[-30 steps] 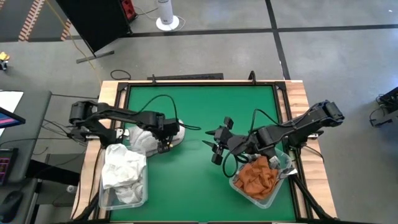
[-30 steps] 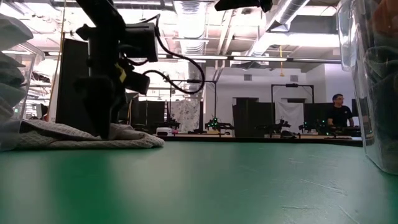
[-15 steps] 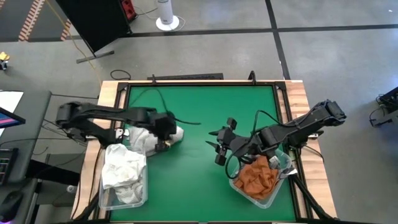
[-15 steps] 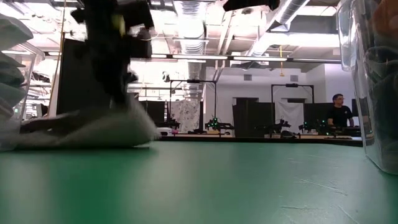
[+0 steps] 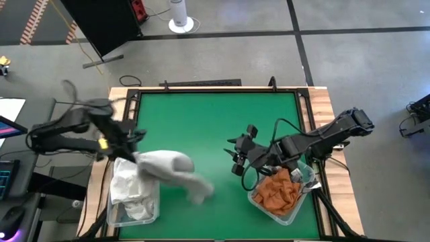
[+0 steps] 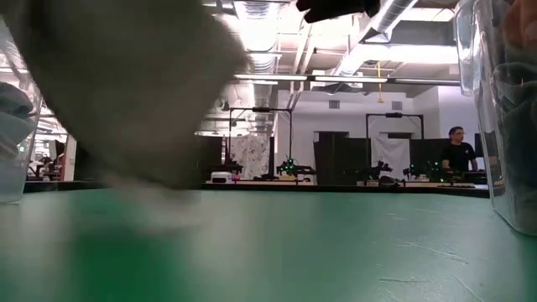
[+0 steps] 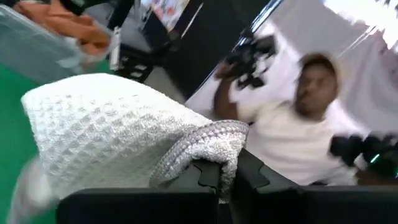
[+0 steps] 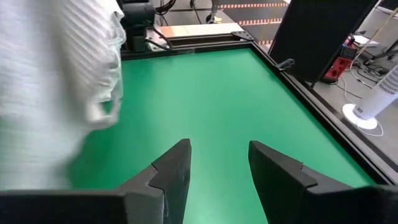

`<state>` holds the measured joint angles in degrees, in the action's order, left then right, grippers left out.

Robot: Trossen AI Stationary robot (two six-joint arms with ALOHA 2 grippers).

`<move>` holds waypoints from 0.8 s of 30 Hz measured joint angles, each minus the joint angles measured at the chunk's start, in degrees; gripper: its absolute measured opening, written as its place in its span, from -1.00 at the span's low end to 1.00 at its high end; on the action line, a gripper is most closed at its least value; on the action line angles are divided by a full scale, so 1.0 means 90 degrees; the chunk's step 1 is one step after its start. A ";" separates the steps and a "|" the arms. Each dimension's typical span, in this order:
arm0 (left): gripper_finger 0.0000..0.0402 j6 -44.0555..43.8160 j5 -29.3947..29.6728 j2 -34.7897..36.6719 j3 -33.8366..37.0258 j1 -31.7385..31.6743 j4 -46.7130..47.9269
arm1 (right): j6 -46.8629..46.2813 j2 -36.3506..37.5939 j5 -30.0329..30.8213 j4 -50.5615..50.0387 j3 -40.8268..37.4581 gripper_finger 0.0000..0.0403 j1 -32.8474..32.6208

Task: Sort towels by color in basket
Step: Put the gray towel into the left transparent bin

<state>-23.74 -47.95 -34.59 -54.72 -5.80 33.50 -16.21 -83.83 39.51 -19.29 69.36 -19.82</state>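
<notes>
Green felt covers the wooden-framed worktop (image 5: pixel 215 128), and beyond it in my low view I see an open workshop with ceiling lights and a person (image 6: pixel 456 149) at a far bench. My left claw (image 5: pixel 127 144) is up at the worktop's left edge, its fingers pinched tight on a fold of a pale, waffle-textured white-and-grey cloth towel (image 5: pixel 168 168); the left wrist view shows that fold squeezed between the dark fingers (image 7: pixel 217 177). From there the towel trails out over the green surface, blurred, just beside the clear plastic bin holding crumpled white towels (image 5: pixel 133 191) at the worktop's left near corner. In the low view it fills the left side as a grey smear (image 6: pixel 126 84), and I cannot tell whether its tail touches the felt. My right claw (image 5: pixel 236 154) hovers right of the worktop's middle, fingers spread apart with nothing between them (image 8: pixel 214 165). Behind it, at the right near corner, a second clear bin (image 5: pixel 302 195) holds a bunched rust-orange towel (image 5: pixel 277 189).
</notes>
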 joint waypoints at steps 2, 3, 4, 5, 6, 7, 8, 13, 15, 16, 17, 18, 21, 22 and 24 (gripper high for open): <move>-0.98 -0.0670 -0.0001 0.0471 -0.0002 0.0000 0.0040 | -0.0003 0.0000 0.0002 0.0002 0.0000 -0.05 0.0016; -0.98 -0.0930 0.0017 0.0671 -0.0003 0.0000 0.0099 | -0.0012 0.0000 0.0002 0.0000 0.0000 -0.05 0.0016; -0.98 -0.1143 0.0083 0.0844 -0.0005 0.0000 0.0210 | -0.0026 0.0000 0.0002 0.0002 0.0000 -0.05 0.0016; -0.98 -0.1311 0.0192 0.0992 -0.0003 0.0000 0.0337 | -0.0027 0.0000 0.0002 0.0010 0.0000 -0.05 0.0016; -0.97 -0.1441 0.0246 0.1118 -0.0002 0.0000 0.0485 | -0.0029 0.0000 0.0002 0.0022 0.0000 -0.05 0.0011; -0.97 -0.1532 0.0332 0.1211 -0.0002 0.0000 0.0663 | -0.0029 0.0000 0.0002 0.0031 0.0000 -0.05 0.0011; -0.97 -0.1595 0.0351 0.1281 -0.0002 0.0000 0.0876 | -0.0031 0.0000 0.0002 0.0039 0.0000 -0.05 0.0011; -0.97 -0.1758 0.0532 0.1303 0.0002 0.0000 0.2234 | -0.0034 -0.0002 0.0000 0.0058 0.0000 -0.05 0.0011; -0.98 -0.1612 0.0534 0.1212 -0.0047 0.0000 0.2613 | -0.0034 -0.0002 0.0002 0.0052 0.0000 -0.05 0.0011; -0.98 -0.1484 0.0546 0.1135 -0.0144 0.0000 0.2724 | -0.0036 -0.0002 0.0002 0.0049 0.0000 -0.05 0.0013; -0.98 -0.1325 0.0553 0.1061 -0.0292 0.0000 0.2711 | -0.0034 -0.0002 0.0000 0.0050 0.0000 -0.05 0.0023; -0.98 -0.1158 0.0578 0.0979 -0.0487 0.0000 0.2611 | -0.0036 -0.0002 0.0000 0.0049 0.0000 -0.05 0.0044; -0.99 -0.0801 0.0778 0.0682 -0.1226 0.0000 0.2379 | -0.0039 -0.0002 -0.0001 0.0026 0.0000 -0.05 0.0055; -0.99 -0.0666 0.0885 0.0563 -0.1510 0.0000 0.2382 | -0.0039 -0.0005 -0.0002 0.0024 0.0000 -0.05 0.0055; -0.99 -0.0395 0.1120 0.0327 -0.2046 0.0000 0.2397 | -0.0044 -0.0005 0.0000 0.0022 0.0000 -0.05 0.0055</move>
<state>-27.29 -37.87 -31.65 -73.13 -5.80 55.08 -16.60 -83.88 39.51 -19.09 69.36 -19.33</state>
